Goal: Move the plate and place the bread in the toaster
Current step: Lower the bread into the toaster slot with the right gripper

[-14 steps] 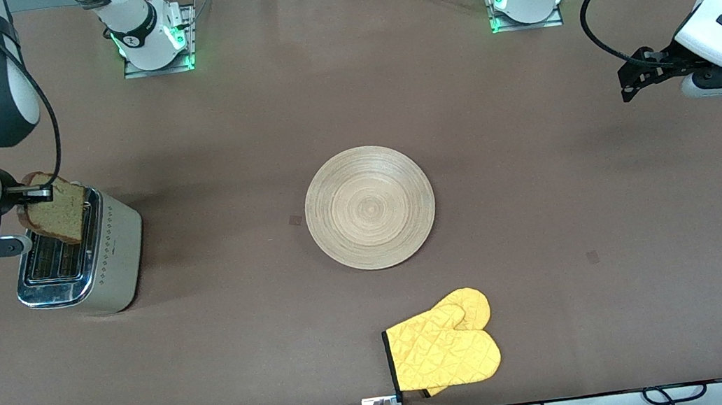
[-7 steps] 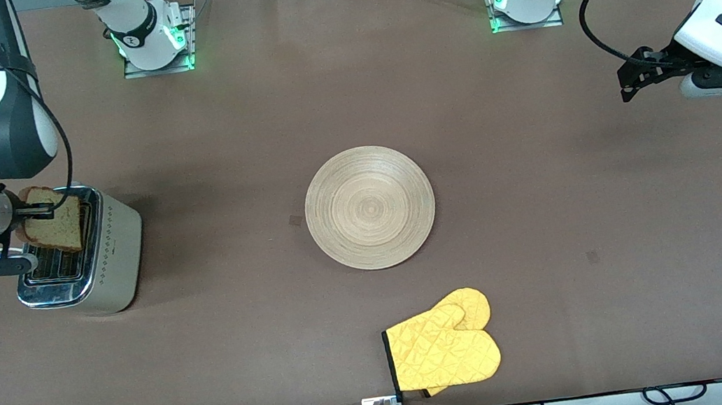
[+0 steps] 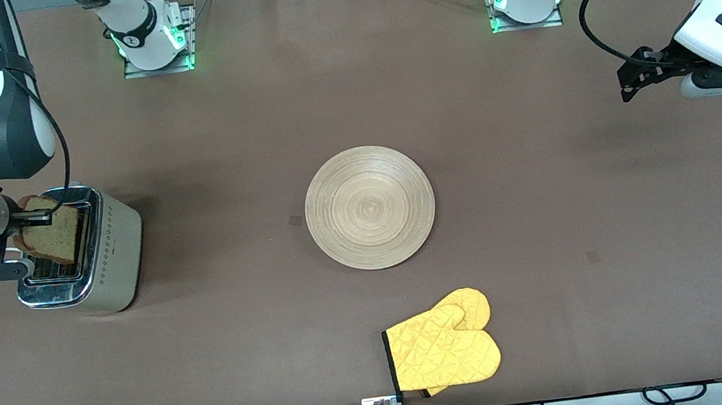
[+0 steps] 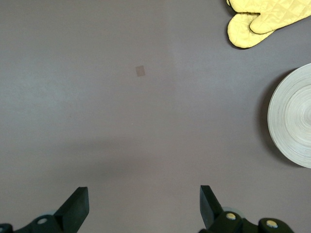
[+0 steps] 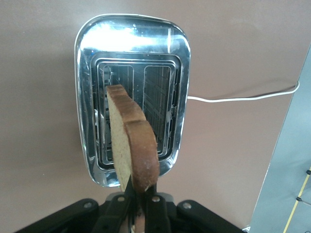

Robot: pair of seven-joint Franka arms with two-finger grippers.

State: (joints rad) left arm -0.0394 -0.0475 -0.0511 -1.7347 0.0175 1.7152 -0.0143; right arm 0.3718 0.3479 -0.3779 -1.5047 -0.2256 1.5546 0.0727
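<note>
The right gripper (image 3: 37, 217), clamped on the square slice of pale greenish-tan bread with dark brown crust (image 3: 50, 230), has moved lower over the chrome-topped cream two-slot toaster (image 3: 80, 254). A second ago the slice was higher, above the toaster's top edge. Now it stands on edge over the slots, tilted less.
</note>
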